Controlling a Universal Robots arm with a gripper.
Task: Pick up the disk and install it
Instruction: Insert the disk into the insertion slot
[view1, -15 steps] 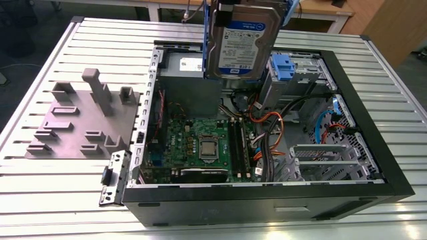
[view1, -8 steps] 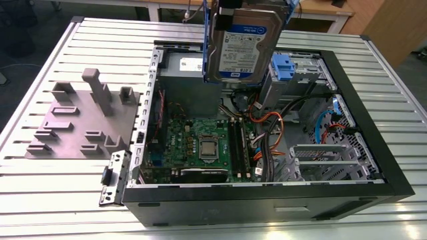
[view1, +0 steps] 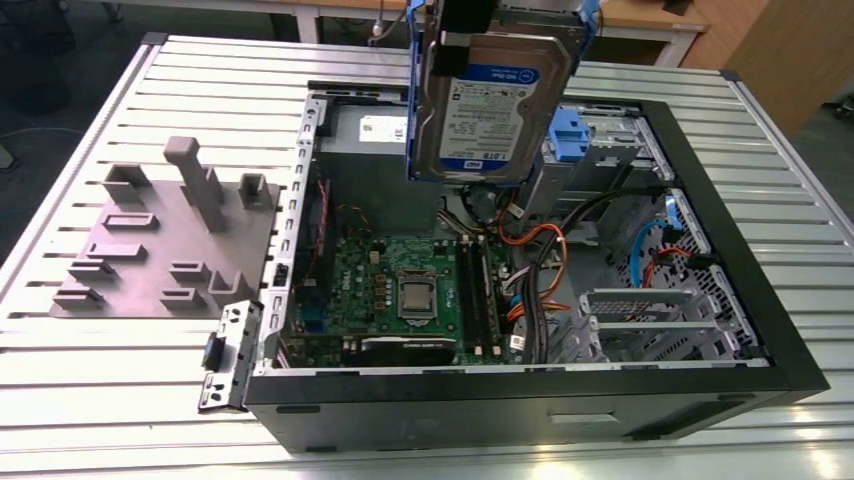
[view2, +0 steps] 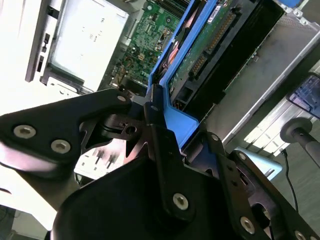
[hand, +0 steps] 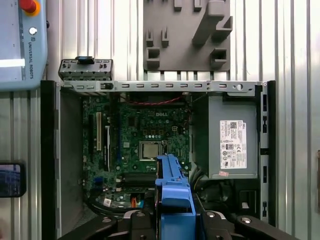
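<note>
Claw (view2: 172, 117) closed tight on the disk (view1: 487, 100) by its blue frame. The disk hangs upright above the open case (view1: 534, 410), near its far edge. Risk: the narrow edge grip lets it twist or slip, snagging the cables (view1: 534, 245) or striking the motherboard (view1: 400, 285).

An open black computer case (view1: 534, 405) lies on its side across the middle of the ribbed aluminium tabletop (view1: 80, 400). Inside are a green motherboard (view1: 400, 290), orange cables (view1: 547, 240) and a grey metal box with a white sticker (hand: 232, 145). A grey plastic fixture block with upright pegs (view1: 147, 260) sits beside the case (toward the tabletop's edge on the exterior view's left).
</note>
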